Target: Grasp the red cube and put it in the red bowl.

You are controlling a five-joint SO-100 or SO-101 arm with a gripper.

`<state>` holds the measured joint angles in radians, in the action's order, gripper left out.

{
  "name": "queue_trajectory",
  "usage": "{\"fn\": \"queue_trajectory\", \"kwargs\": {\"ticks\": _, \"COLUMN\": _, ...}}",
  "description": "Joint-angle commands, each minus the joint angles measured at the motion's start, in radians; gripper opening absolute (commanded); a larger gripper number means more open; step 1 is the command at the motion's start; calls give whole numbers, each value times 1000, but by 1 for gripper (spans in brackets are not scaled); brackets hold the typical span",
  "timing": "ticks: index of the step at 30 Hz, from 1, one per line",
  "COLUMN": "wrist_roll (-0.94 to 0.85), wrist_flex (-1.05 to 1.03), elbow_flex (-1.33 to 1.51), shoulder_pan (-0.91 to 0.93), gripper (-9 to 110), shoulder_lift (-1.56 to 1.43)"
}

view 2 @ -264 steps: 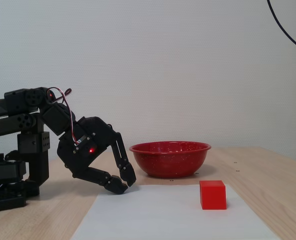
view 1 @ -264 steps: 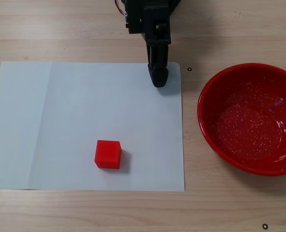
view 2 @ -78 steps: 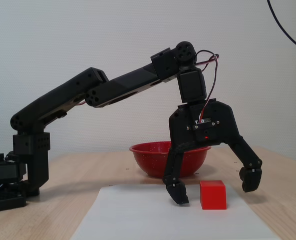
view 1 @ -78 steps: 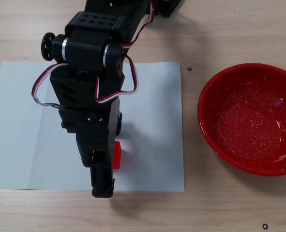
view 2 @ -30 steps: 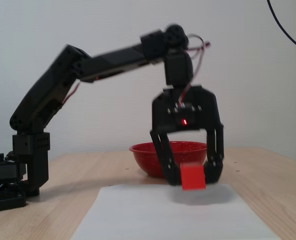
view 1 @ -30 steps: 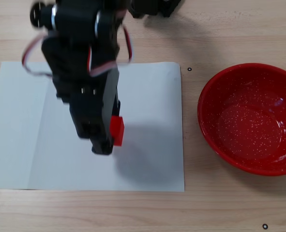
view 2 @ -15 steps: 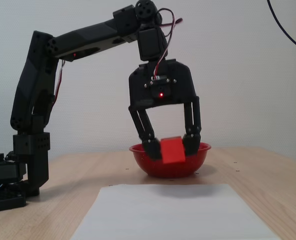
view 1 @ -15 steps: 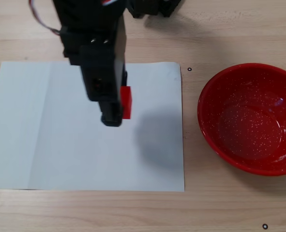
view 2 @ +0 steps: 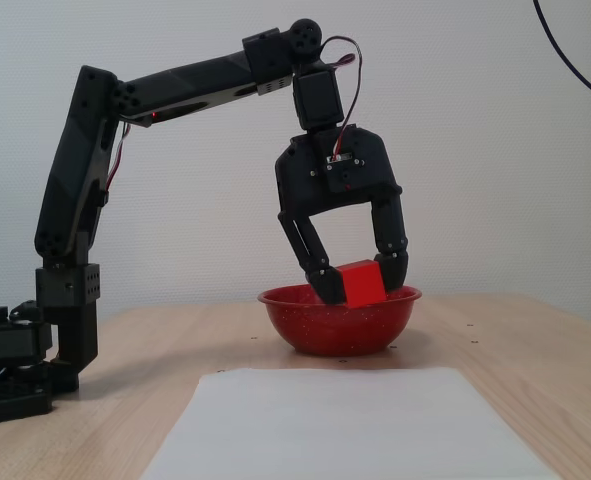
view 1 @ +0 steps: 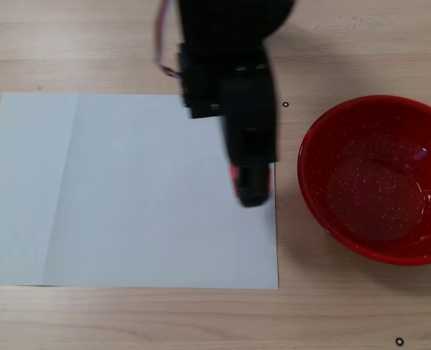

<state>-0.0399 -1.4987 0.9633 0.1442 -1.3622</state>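
Our hand [view 2: 359, 283] grips the red cube [view 2: 361, 282] up in the air. In the top fixed view it is beside the red bowl [view 1: 375, 179] (not over it). Next we should go across, then let go.

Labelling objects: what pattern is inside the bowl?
Fine white speckles on glossy red bowl, clearest in the top-down fixed view.

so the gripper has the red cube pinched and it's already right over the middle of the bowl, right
Not quite. The gripper does pinch the red cube, but the top-down fixed view shows it above the paper's right edge, still short of the red bowl.
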Motion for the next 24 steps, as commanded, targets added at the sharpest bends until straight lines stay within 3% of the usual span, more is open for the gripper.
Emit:
{"fn": "queue_trajectory", "kwargs": {"ticks": 1, "wrist_roll": -20, "wrist_flex": 32, "elbow_flex": -115, "shoulder_pan": 38, "gripper": 0, "shoulder_lift": -227}}
{"fn": "queue_trajectory", "kwargs": {"ticks": 12, "wrist_roll": -44, "wrist_flex": 35, "elbow_flex": -127, "shoulder_pan": 195, "gripper": 0, "shoulder_lift": -252}}
{"fn": "queue_trajectory", "kwargs": {"ticks": 24, "wrist_roll": -57, "wrist_flex": 199, "elbow_flex": -57, "shoulder_pan": 348, "gripper": 0, "shoulder_lift": -221}}
